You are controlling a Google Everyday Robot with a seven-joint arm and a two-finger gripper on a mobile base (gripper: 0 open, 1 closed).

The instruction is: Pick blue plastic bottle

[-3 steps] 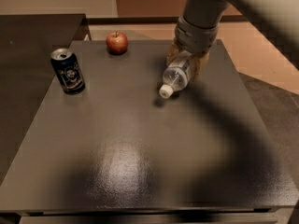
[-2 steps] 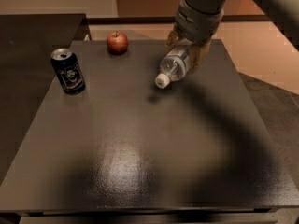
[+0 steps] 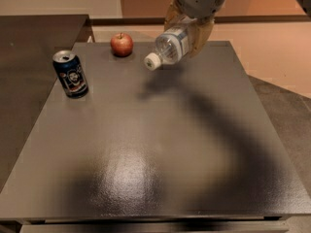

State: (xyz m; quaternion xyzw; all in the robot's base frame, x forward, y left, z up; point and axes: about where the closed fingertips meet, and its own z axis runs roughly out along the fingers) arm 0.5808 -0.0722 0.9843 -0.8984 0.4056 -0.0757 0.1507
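The table (image 3: 155,144) carries everything, and the gripper (image 3: 187,29) hangs over its far edge, clamped on the bottle (image 3: 170,45). The bottle is clear of the surface, its shadow lying below it. Its long axis slants down and left out of the fingers, with the cap (image 3: 151,61) lowest. The can (image 3: 71,74) and apple (image 3: 121,44) stand apart to the left.

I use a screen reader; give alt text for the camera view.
The gripper holds the blue plastic bottle tilted in the air over the far side of the dark table, white cap pointing down-left. A red apple and an upright dark can sit at the far left.
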